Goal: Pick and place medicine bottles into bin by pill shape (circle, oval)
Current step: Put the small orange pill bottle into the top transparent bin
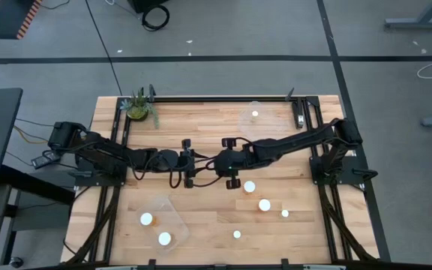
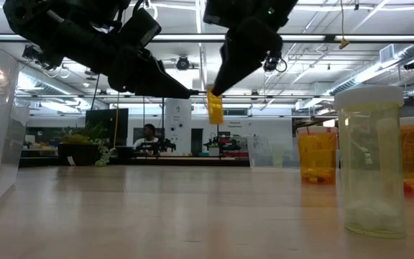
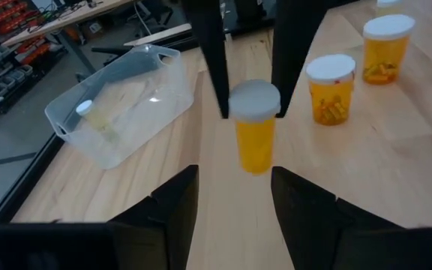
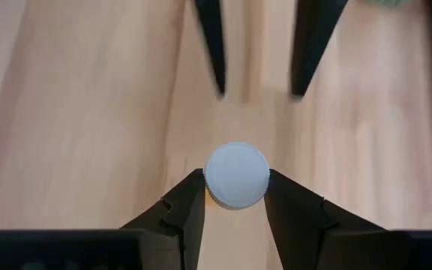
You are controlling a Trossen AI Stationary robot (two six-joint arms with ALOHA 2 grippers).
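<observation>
Landmark: held bottle (image 3: pixel 255 126), lifted above mid-table.
Near-left bin (image 1: pixel 167 223): two bottles counted inside.
Left gripper (image 1: pixel 188 162): just left of the held bottle; fingers spread, nothing gripped.
Right gripper (image 4: pixel 235 196): fingers closed on the held bottle's cap.
Far-right bin (image 1: pixel 260 120): one bottle deposited.
Loose bottles (image 1: pixel 265 205): four judged outstanding, near-right of it.

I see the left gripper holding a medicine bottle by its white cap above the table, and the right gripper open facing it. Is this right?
Not quite. The arms are swapped: the right gripper is shut on the medicine bottle at its white cap, as the right wrist view shows. The left gripper is the open one facing it. The bottle does hang above the table.
</observation>
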